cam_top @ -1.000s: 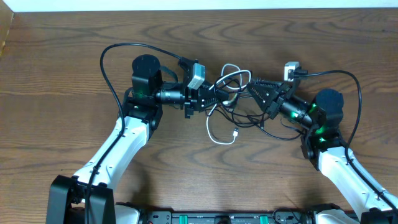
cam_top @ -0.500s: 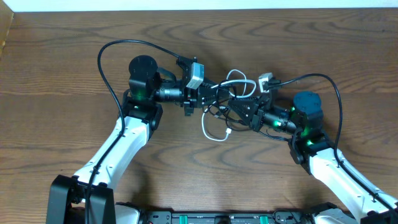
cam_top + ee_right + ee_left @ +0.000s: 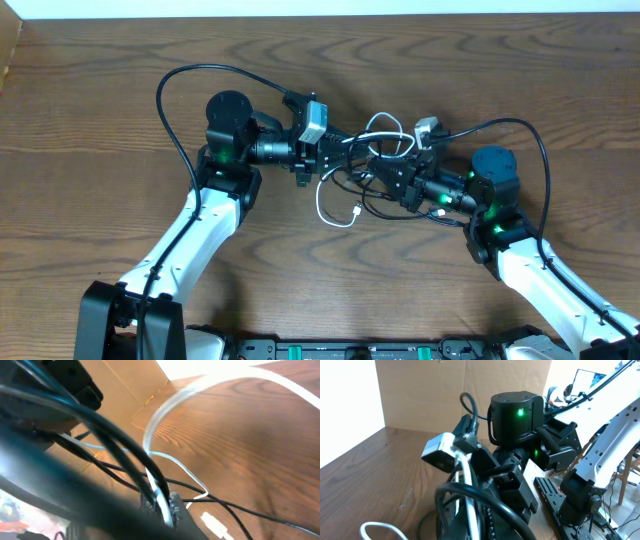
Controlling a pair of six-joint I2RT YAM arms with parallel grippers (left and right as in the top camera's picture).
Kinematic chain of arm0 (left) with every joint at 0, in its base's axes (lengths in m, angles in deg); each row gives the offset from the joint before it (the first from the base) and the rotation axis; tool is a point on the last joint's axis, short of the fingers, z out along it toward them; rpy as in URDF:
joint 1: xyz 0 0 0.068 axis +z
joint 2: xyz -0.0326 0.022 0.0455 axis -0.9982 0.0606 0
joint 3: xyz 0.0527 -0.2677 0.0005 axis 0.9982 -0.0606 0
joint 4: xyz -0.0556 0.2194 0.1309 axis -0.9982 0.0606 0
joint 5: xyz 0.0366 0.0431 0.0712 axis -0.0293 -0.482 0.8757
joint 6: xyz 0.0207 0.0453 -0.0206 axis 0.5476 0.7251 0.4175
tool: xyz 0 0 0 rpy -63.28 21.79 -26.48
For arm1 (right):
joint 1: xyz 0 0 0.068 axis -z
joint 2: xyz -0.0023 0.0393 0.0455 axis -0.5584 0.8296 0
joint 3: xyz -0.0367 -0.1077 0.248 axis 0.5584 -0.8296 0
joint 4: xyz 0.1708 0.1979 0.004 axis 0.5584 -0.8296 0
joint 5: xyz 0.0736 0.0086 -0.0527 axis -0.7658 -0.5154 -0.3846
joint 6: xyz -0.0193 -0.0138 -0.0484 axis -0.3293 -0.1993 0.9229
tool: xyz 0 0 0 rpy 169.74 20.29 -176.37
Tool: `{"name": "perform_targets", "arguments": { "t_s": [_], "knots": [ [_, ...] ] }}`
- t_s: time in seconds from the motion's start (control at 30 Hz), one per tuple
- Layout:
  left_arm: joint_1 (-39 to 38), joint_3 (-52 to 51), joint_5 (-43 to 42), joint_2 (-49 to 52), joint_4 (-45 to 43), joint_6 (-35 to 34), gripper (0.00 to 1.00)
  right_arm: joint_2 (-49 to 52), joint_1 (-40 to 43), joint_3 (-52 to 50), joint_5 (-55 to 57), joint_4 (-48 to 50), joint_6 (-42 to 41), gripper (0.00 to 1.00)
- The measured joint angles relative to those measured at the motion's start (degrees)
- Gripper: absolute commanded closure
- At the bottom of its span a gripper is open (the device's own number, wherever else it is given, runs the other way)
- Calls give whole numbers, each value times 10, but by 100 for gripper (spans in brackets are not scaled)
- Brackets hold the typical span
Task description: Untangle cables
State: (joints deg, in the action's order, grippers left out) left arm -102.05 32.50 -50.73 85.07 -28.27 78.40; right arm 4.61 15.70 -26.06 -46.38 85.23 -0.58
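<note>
The cables [image 3: 362, 165] form one tangle of thin black cords and one white cord at mid-table, stretched between my two grippers. The white cord loops up behind the tangle [image 3: 384, 124] and hangs down to a small white plug [image 3: 357, 210]. My left gripper [image 3: 337, 156] is shut on the tangle's left side; in the left wrist view a white strand [image 3: 470, 505] and black cords run through its jaws [image 3: 480, 527]. My right gripper [image 3: 386, 176] is shut on the right side, with white and black strands pinched between its jaws [image 3: 162, 505]. The white plug [image 3: 216, 526] lies just beyond.
Thick black arm wires arch over the table on the left [image 3: 175, 85] and on the right [image 3: 520, 125]. A cardboard wall [image 3: 8, 50] stands at the far left. The two grippers are only a few centimetres apart.
My right arm has swung left toward the left gripper and closed on the cables. The white cord's lower loop and plug have slid left. The left gripper has stayed shut in place.
</note>
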Motion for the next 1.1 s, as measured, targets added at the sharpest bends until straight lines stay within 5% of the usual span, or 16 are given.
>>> {"name": "perform_targets", "arguments": {
  "t_s": [0.67, 1.1],
  "knots": [
    [3, 0, 17, 0, -2, 0, 92, 1, 5, 0, -31, 69, -1, 99],
    [25, 0, 33, 0, 2, -16, 93, 1, 92, 0, -144, 54, -11, 99]
  ]
}}
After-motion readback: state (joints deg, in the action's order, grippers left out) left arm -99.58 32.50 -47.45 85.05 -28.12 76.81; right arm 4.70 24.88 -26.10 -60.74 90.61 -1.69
